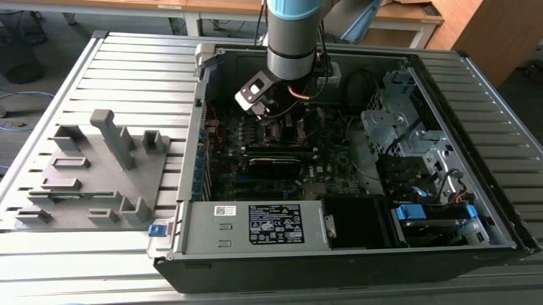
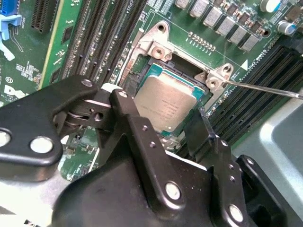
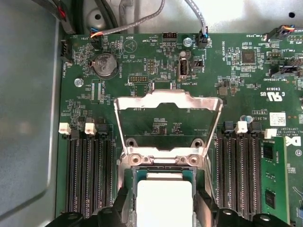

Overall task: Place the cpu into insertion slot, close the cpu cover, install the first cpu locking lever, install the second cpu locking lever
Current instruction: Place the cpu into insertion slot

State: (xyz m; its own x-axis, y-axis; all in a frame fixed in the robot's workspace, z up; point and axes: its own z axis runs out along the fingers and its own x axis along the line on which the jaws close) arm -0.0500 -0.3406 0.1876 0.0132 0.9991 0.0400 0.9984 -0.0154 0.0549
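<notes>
The cpu (image 2: pixel 168 106), a small square chip with a dull metal top, lies flat in the insertion slot (image 2: pixel 182 68) on the green motherboard. My gripper (image 2: pixel 161 108) straddles it, one black finger (image 2: pixel 124 106) just off each of two opposite edges. In the first wrist view the cpu (image 3: pixel 164 208) looks bright between the same fingers (image 3: pixel 122 204), and my gripper (image 3: pixel 162 194) sits over it. The cpu cover (image 3: pixel 168 101), a silvery frame with an open window, stands swung up behind the slot. A thin locking lever (image 2: pixel 265 88) sticks out beside the socket. In the exterior view my gripper (image 1: pixel 278 124) is low inside the case.
Black memory slots (image 3: pixel 90 175) flank the socket on both sides. The open computer case (image 1: pixel 195 121) walls in the board, with a power supply (image 1: pixel 276 222) in front and a drive cage (image 1: pixel 398 121) at the exterior view's right. A grey fixture (image 1: pixel 93 165) stands at its left.
</notes>
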